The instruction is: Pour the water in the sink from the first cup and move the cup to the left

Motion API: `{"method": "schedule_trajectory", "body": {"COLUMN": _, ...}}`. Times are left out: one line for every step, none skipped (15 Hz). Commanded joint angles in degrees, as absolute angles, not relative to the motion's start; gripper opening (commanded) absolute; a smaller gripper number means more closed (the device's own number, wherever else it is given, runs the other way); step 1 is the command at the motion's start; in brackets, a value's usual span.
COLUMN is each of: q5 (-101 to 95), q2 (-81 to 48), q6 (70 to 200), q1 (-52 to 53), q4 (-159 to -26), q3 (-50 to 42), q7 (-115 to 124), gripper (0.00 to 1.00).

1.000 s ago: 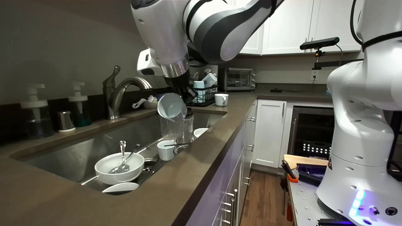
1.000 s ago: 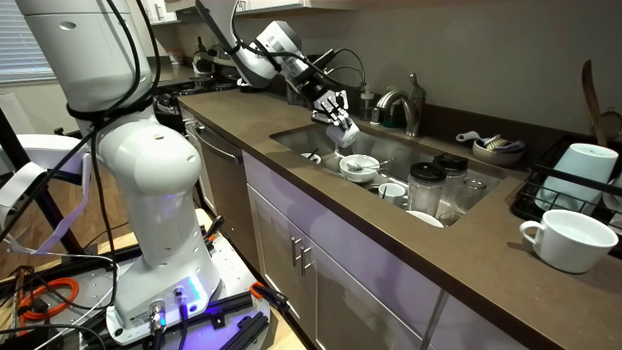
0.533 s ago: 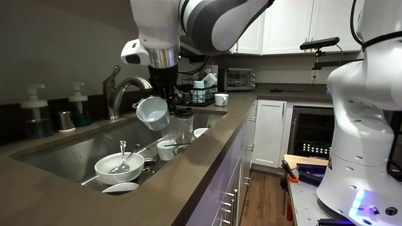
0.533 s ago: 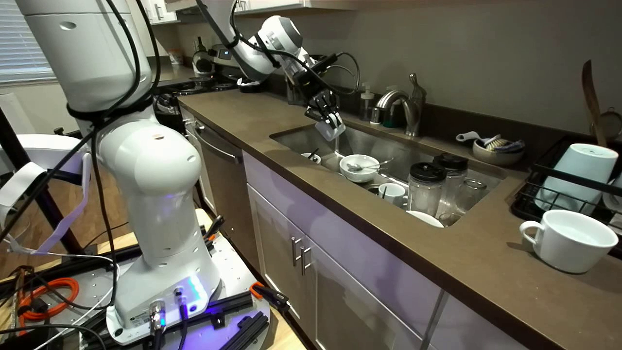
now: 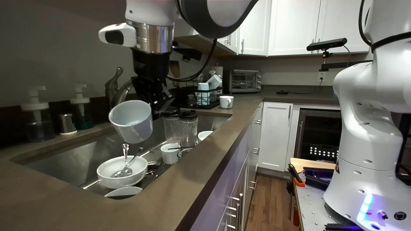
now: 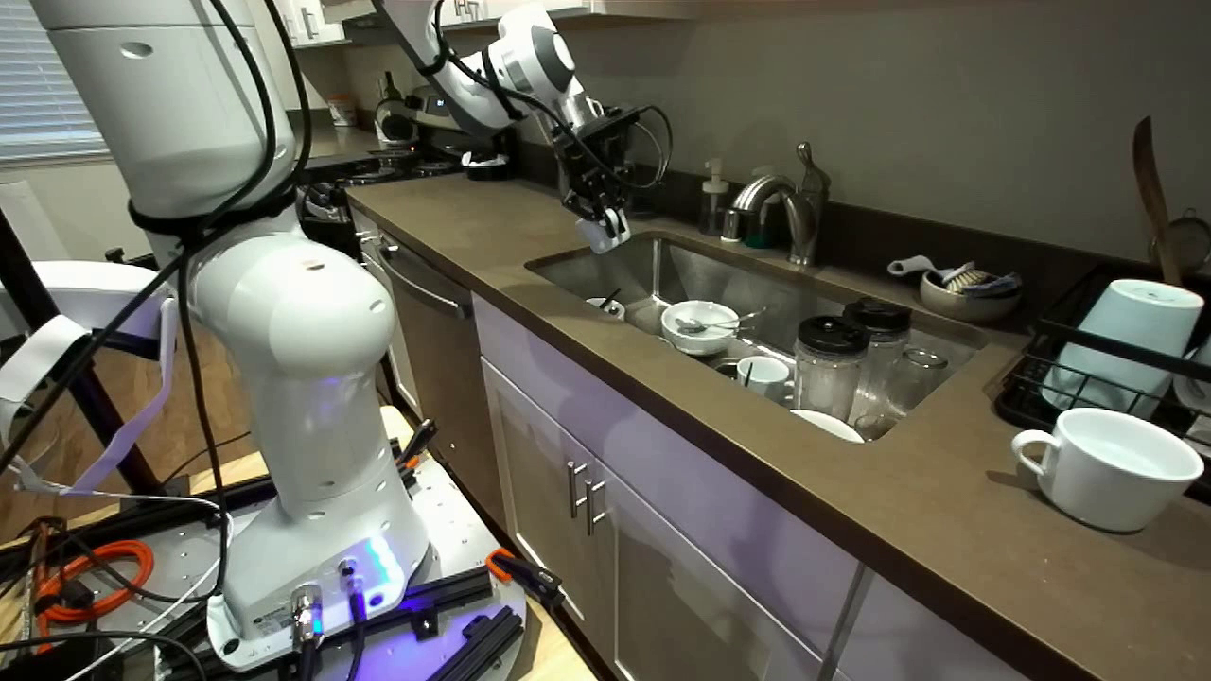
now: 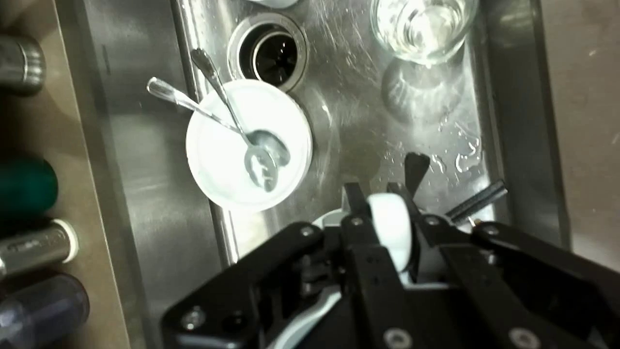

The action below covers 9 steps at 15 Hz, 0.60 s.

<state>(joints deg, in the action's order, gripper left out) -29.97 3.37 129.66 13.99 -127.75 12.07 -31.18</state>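
From here the gripper is clamped on 1 tilted white cup, above the sink, behind the counter's front edge; the label on the robot base I can't read.

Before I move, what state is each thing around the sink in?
Cup: held aloft, tilted; contents unclear.
Gripper: shut on cup.
Sink: occupied.
Drain: uncovered.
White bowl: upright, utensils inside.
Sink mug: upright.
Counter mug: upright.
Jars: upright, lids on.
Faucet: no stream visible.
Soap pumps: upright.
Cabinet doors: shut.
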Motion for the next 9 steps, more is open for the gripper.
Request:
{"method": "schedule_trajectory", "body": {"q5": -24.69, "q2": 2.85, "q6": 132.55, "q1": 15.03, "q4": -126.26, "q3": 13.22, "q7": -34.87, "gripper": 0.04}}
{"method": "schedule_trajectory", "body": {"q5": -24.07, "q2": 2.25, "q6": 132.98, "q1": 15.39, "q4": -125.83, "q3": 13.68, "q7": -34.62, "gripper": 0.04}}
{"method": "schedule_trajectory", "body": {"q5": -22.86, "q2": 1.89, "q6": 133.29, "q1": 15.78, "q4": -125.46, "q3": 14.04, "q7": -35.14, "gripper": 0.04}}
{"method": "schedule_trajectory", "body": {"q5": -22.05, "q2": 1.17, "q6": 133.42, "q1": 16.16, "q4": -124.79, "q3": 14.48, "q7": -35.18, "gripper": 0.04}}
{"method": "schedule_trajectory", "body": {"q5": -21.5, "q2": 0.54, "q6": 133.58, "q1": 16.46, "q4": -124.17, "q3": 14.89, "q7": -35.18, "gripper": 0.04}}
{"method": "schedule_trajectory", "body": {"q5": -21.21, "q2": -0.24, "q6": 133.84, "q1": 16.72, "q4": -123.62, "q3": 15.3, "q7": -35.06, "gripper": 0.04}}
{"method": "schedule_trajectory", "body": {"q5": -20.53, "q2": -1.06, "q6": 133.84, "q1": 17.0, "q4": -122.75, "q3": 15.71, "q7": -35.15, "gripper": 0.04}}
{"method": "schedule_trajectory", "body": {"q5": -20.36, "q2": -2.01, "q6": 133.87, "q1": 17.23, "q4": -121.91, "q3": 16.1, "q7": -35.04, "gripper": 0.04}}
{"method": "schedule_trajectory", "body": {"q5": -20.15, "q2": -3.02, "q6": 133.99, "q1": 17.32, "q4": -121.21, "q3": 16.5, "q7": -35.05, "gripper": 0.04}}
